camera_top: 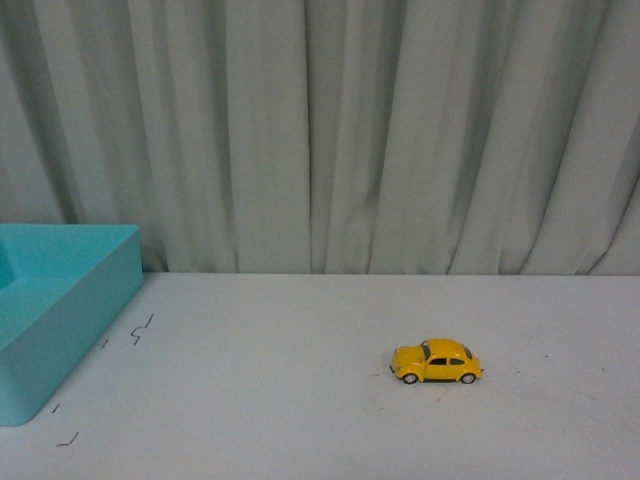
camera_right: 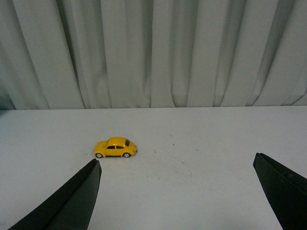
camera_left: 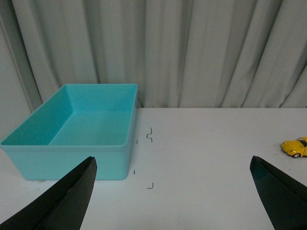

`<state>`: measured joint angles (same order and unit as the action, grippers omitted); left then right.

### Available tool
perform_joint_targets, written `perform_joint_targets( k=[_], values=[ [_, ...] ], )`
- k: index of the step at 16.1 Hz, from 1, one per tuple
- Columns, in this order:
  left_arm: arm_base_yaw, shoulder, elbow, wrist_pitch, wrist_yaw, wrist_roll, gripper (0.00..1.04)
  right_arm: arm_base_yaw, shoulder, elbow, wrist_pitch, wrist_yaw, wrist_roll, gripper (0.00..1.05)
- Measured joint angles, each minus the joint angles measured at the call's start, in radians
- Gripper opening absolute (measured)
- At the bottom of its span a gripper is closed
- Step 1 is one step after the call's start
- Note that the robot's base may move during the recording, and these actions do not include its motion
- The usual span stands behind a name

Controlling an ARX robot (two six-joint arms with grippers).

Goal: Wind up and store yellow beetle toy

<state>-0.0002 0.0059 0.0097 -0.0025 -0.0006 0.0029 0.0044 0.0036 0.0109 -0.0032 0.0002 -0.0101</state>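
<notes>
The yellow beetle toy point(camera_top: 436, 362) stands on its wheels on the white table, right of centre in the front view, side-on with its nose to the left. The right wrist view has the toy point(camera_right: 115, 147) ahead of my right gripper point(camera_right: 176, 165), near one finger's tip; that gripper is open and holds nothing. In the left wrist view the toy point(camera_left: 296, 147) shows only partly at the picture's edge. My left gripper point(camera_left: 172, 165) is open and empty over bare table beside the bin. Neither arm shows in the front view.
A teal plastic bin point(camera_top: 75, 290) sits at the table's left edge, and in the left wrist view the bin point(camera_left: 72, 153) is seen to be empty. Small black marks point(camera_top: 140, 330) dot the table near it. A grey curtain point(camera_top: 320, 130) hangs behind the table.
</notes>
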Motion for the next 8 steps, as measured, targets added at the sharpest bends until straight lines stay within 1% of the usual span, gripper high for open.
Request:
perform_joint_targets(
  k=[8],
  values=[
    [0.0,0.0,0.0,0.0,0.0,0.0,0.98,0.0,0.0,0.0,0.0,0.0,0.0,0.98]
  ],
)
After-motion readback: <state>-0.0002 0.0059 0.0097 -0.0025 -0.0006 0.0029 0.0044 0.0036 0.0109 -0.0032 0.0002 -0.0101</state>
